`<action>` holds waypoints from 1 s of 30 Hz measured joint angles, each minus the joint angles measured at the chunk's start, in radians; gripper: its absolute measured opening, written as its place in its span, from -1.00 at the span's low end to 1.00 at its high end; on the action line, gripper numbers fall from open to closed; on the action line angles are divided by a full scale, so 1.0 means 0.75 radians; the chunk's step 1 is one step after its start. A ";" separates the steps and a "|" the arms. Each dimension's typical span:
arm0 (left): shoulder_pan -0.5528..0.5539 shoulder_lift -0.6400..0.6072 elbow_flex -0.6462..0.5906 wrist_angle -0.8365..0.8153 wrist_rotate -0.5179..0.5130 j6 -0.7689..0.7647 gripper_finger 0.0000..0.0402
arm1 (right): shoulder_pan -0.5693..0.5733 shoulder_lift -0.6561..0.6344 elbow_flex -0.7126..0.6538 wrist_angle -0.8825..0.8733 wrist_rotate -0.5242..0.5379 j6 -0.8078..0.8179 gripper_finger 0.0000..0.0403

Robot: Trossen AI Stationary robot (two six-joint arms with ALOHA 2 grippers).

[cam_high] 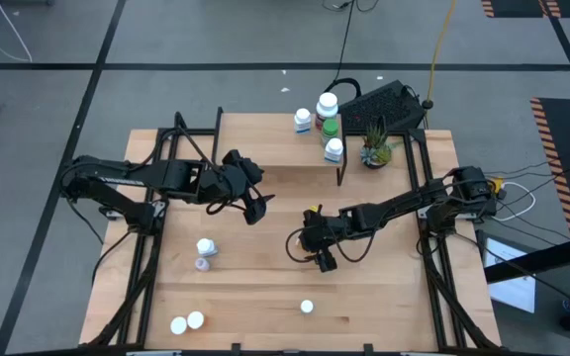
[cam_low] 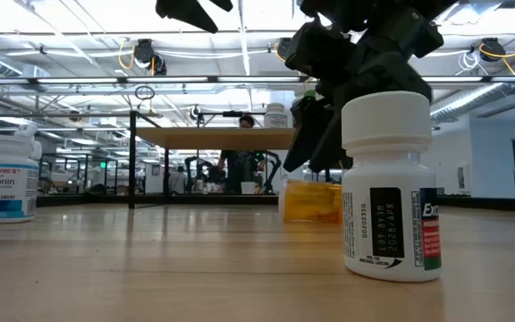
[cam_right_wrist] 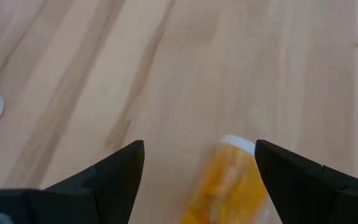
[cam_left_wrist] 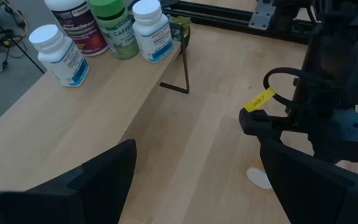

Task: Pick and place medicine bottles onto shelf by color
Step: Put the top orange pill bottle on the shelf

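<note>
The right gripper [cam_high: 322, 259] is lowered near the middle of the table [cam_high: 394, 297], fingers spread wide apart with nothing held. An orange bottle [cam_right_wrist: 229, 183] lies on its side on the wood between the two fingers [cam_right_wrist: 98, 180], untouched by either. The left gripper [cam_high: 256, 207] is raised over the table just in front of the shelf [cam_high: 265, 148], its fingers [cam_left_wrist: 98, 180] also spread and empty.

Four bottles [cam_high: 327, 124] are gathered at the right end of the shelf: a small white one [cam_high: 303, 120], a larger white-capped one [cam_high: 328, 103], a green one [cam_high: 331, 127] and another white one [cam_high: 333, 149]. The rest of the shelf board is bare wood out to its left edge.

Two bottles [cam_high: 205, 253] stand left of centre, two more [cam_high: 187, 322] near the front edge at the left, and one [cam_high: 307, 307] near the front edge at centre. Open wood is seen between these groups and along the right side. A potted plant [cam_high: 374, 150] sits by the shelf's right end
</note>
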 joint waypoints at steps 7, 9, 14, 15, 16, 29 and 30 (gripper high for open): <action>0.001 0.000 0.000 0.000 -0.033 -0.101 0.70 | -0.013 -0.093 -0.001 -0.039 0.257 0.263 0.50; 0.003 0.000 0.001 0.000 -0.033 -0.098 0.70 | -0.036 -0.101 0.000 -0.075 0.252 0.302 0.50; 0.020 0.000 0.001 0.001 -0.033 -0.136 0.70 | -0.070 -0.067 0.000 -0.160 0.057 0.372 0.50; 0.020 0.000 0.001 0.001 -0.034 -0.147 0.70 | -0.065 -0.057 -0.001 -0.169 0.050 0.370 0.50; 0.021 0.000 0.001 0.001 -0.034 -0.159 0.70 | -0.062 -0.050 -0.001 -0.168 0.043 0.370 0.50; 0.019 0.000 0.001 -0.001 -0.033 -0.345 0.70 | -0.073 0.091 -0.001 -0.141 -0.020 0.392 0.34; 0.016 0.000 0.001 -0.002 -0.033 -0.357 0.70 | -0.073 0.091 -0.001 -0.137 -0.021 0.408 0.30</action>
